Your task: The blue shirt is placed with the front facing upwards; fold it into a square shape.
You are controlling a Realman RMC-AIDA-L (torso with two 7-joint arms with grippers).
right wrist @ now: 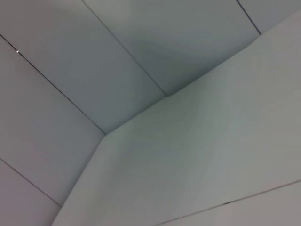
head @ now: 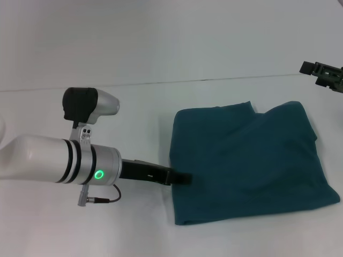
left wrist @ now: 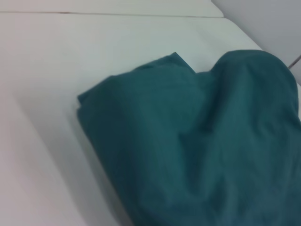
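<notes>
Shirt: the blue shirt (head: 246, 163) lies folded into a rough rectangle on the white tabletop (head: 161, 101), right of centre as seen from the head camera. Plain teal side up; no lettering visible.
Shirt edges: far edge uneven, with a notch and a raised hump toward the right; near-left corner fairly square; right side sags outward. Soft wrinkles across the top layer.
Left hand: the left hand (head: 185, 179) reaches in low from the left, its dark tip at the shirt's left edge, about midway along it. Touching or just beside the cloth; can't tell which. Open or closed: can't tell, the fingers run into the fabric's shadow.
Left arm: white forearm with a green lit ring (head: 99, 174) and a short cable (head: 99, 199) hanging near the wrist.
Left wrist view: only the folded shirt (left wrist: 197, 146) on the tabletop, no fingers seen.
Right hand: the right hand (head: 324, 74) sits at the far right edge, well apart from the shirt. Grip state: can't tell.
Right wrist view: bare pale panels only.
</notes>
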